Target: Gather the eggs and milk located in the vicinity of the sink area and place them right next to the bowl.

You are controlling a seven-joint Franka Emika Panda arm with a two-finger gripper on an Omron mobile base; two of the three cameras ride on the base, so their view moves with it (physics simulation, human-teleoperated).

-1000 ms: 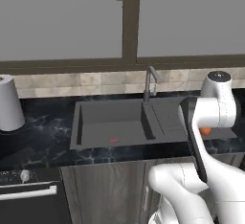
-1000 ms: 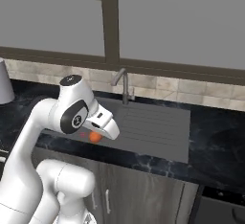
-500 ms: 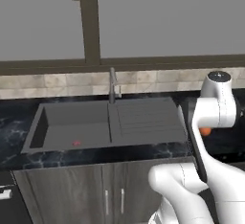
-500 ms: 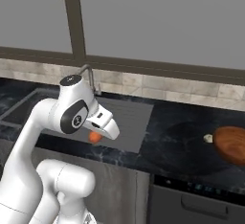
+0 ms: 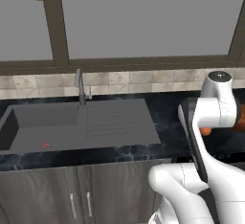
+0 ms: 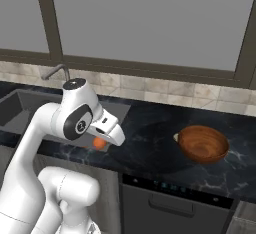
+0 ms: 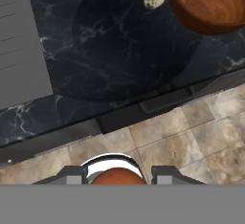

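Observation:
A small orange-brown egg [image 7: 118, 177] sits between my gripper's [image 7: 118, 175] two finger tips, and the gripper is shut on it. In the right base view the egg [image 6: 99, 143] hangs under the hand above the counter's front edge, left of the reddish-brown wooden bowl [image 6: 203, 143]. The bowl [image 7: 209, 2] stands on the dark counter, with a small pale speckled oval [image 7: 154, 0] just beside its rim. The grey sink [image 5: 44, 122] with its faucet [image 5: 80, 86] lies far to the left of the arm. The milk is out of view.
The black marble counter [image 6: 150, 150] runs from the sink to the bowl. A dark appliance front with a handle [image 6: 172, 205] sits below it. Grey cabinet doors [image 5: 81, 194] stand under the sink. Tan floor tiles [image 7: 191, 137] lie below the hand.
The base has driven to the right, so the sink has slid to the left of both views and the bowl has come further in. The egg stays in the gripper.

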